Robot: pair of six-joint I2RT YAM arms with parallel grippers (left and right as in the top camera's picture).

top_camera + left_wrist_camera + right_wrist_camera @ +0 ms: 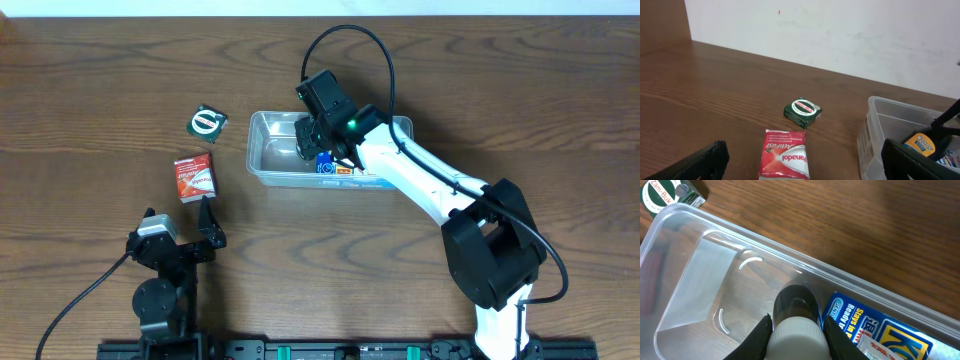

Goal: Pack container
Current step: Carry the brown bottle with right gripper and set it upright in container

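The table is wood-grained and carries all items. The right arm extends from the near right edge across to the container. The left arm sits folded at the near left corner.

The container lies flat at mid-table, long side across, and its left half is bare. Packed against its near wall towards the right is a blue printed box with other small printed items. How many cannot be told from these views.

Two items lie outside on the table, left of the container. The red Panadol packet is nearest the left arm. The green Zam-Buk box lies beyond it, just off the container's left end.

The left gripper has its fingers spread wide and holds nothing. It faces the red packet and touches neither item.

The right gripper is clamped on a dark bottle with a pale cap, held inside the container's outline beside the blue box. Whether the bottle rests on the floor cannot be told.

Assessment: packing is partly done. Some items are in and one is being placed. At least the two loose items are left, and the bottle is not yet released.
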